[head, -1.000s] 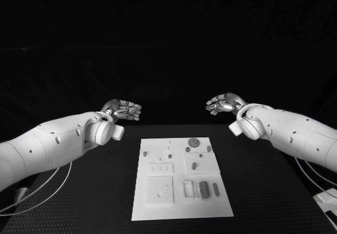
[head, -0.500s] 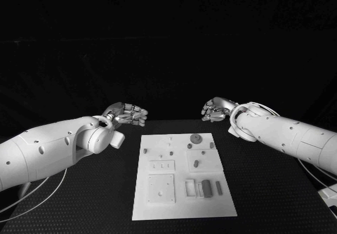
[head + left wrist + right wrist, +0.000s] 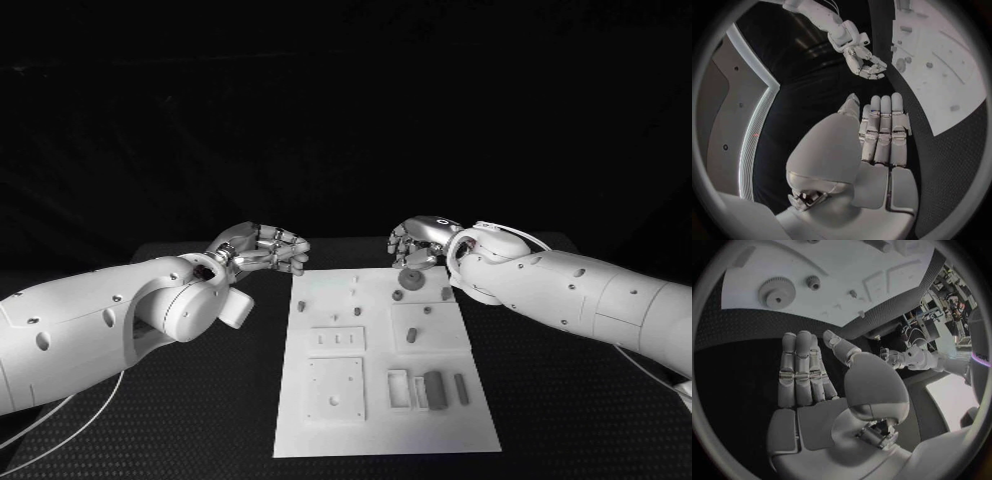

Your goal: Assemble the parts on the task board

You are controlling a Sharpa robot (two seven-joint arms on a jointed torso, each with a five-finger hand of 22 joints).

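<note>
The white task board (image 3: 378,425) lies in the middle of the black table. At its far end a large grey gear (image 3: 411,280) lies flat, with a small gear (image 3: 397,296) beside it. Several small grey pieces sit further forward, among them a block (image 3: 436,388) near the front right. My left hand (image 3: 264,248) hovers off the board's far left corner and holds nothing. My right hand (image 3: 421,240) hangs just beyond the large gear, also holding nothing. In the wrist views the left hand (image 3: 879,135) and right hand (image 3: 804,375) show straight fingers. The board (image 3: 817,260) and large gear (image 3: 776,292) lie ahead of the right hand.
The dark textured table top (image 3: 577,400) runs on both sides of the board. A thin white cable (image 3: 58,420) trails under my left arm. Both white forearms reach over the table's sides towards the board's far end.
Both hands have moved inward to the board's far edge, the right one now close to the large gear. The camera has also shifted a little. The parts have not moved.
</note>
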